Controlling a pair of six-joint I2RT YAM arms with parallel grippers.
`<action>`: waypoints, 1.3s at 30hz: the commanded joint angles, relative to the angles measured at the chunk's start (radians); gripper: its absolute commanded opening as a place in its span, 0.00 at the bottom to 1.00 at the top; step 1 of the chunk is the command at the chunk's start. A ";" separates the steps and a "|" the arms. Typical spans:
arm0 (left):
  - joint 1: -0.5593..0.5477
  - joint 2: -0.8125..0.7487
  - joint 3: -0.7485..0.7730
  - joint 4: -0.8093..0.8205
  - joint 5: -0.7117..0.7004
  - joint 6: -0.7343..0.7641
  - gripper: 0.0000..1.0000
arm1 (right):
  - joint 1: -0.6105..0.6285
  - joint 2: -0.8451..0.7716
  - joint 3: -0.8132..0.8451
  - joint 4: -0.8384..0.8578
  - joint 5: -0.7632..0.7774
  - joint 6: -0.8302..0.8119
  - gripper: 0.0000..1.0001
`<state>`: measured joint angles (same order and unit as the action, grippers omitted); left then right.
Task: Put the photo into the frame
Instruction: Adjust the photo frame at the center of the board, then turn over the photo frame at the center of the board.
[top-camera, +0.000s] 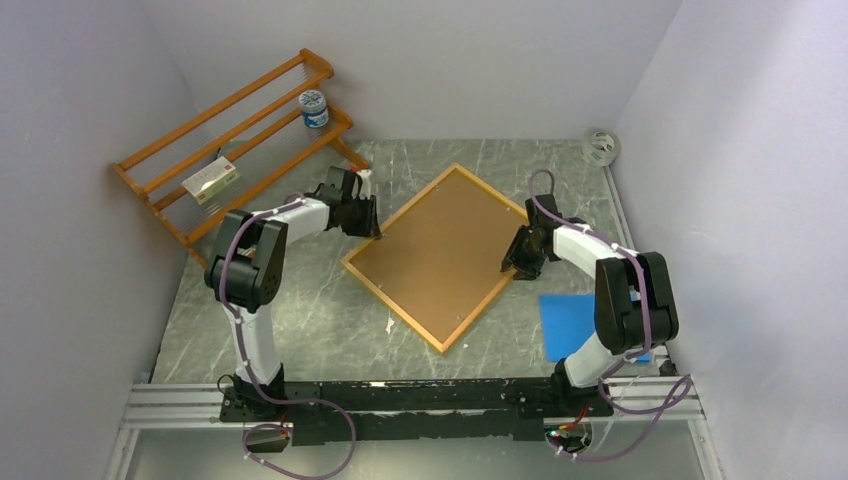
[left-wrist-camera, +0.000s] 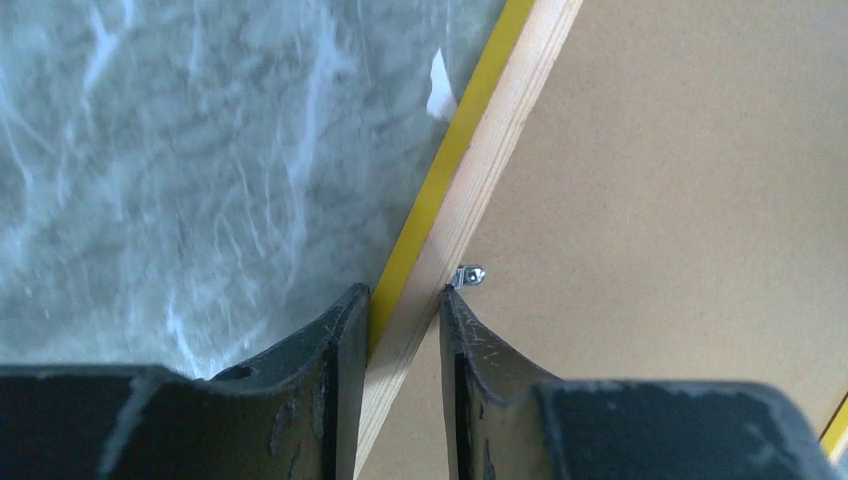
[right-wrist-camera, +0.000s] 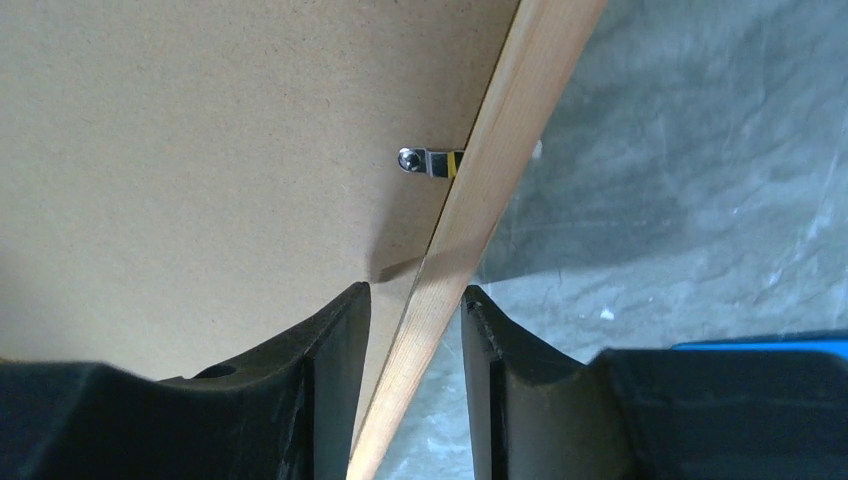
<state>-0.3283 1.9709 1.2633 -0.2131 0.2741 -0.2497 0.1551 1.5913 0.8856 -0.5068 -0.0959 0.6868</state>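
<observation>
a: what is your left gripper doing?

b: my left gripper (left-wrist-camera: 405, 300) is down over the frame's (top-camera: 395, 307) left rail. one finger lies against the yellow outer edge and the other against the inner wood edge, so it looks clamped on the rail. a small metal tab (left-wrist-camera: 468, 275) sits just past the inner finger, reaching onto the backing board (top-camera: 440, 250).

a: and the right one?

b: my right gripper (right-wrist-camera: 415, 295) straddles the opposite rail with its fingers apart. the outer finger is against the wood, but i can see a gap between the inner finger and the rail, so it has no grip. another tab on that side bridges the rail and the board, a little beyond my fingertips.

a: where does the frame lie?

b: flat on the bench (top-camera: 320, 310), in the middle between my two arms. it is turned so that one corner points toward my bases. its plain wood back faces up, and the brown board fills it.

a: what else is around it?

b: a blue sheet (top-camera: 568, 322) lies flat on the bench by my right arm. it is near the frame's right corner but apart from it. farther off on the left, an orange slatted rack (top-camera: 222, 117) leans against the wall. it carries a small box (top-camera: 211, 181) on a lower slat and a jar (top-camera: 314, 108) higher up. a roll of tape (top-camera: 601, 146) sits in the far right corner, well apart from everything else.
</observation>
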 joint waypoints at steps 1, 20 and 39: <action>-0.006 -0.049 -0.114 -0.105 0.059 -0.058 0.32 | 0.001 0.019 0.115 0.054 0.010 -0.080 0.42; -0.026 -0.387 -0.367 -0.126 0.169 -0.171 0.41 | 0.021 0.201 0.487 -0.163 0.282 -0.042 0.56; -0.014 -0.798 -0.494 -0.234 -0.230 -0.397 0.59 | 0.620 0.649 1.209 -0.468 0.451 0.122 0.53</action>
<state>-0.3481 1.2282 0.7879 -0.4427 0.1223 -0.5785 0.7280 2.1563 1.9110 -0.8524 0.2584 0.7818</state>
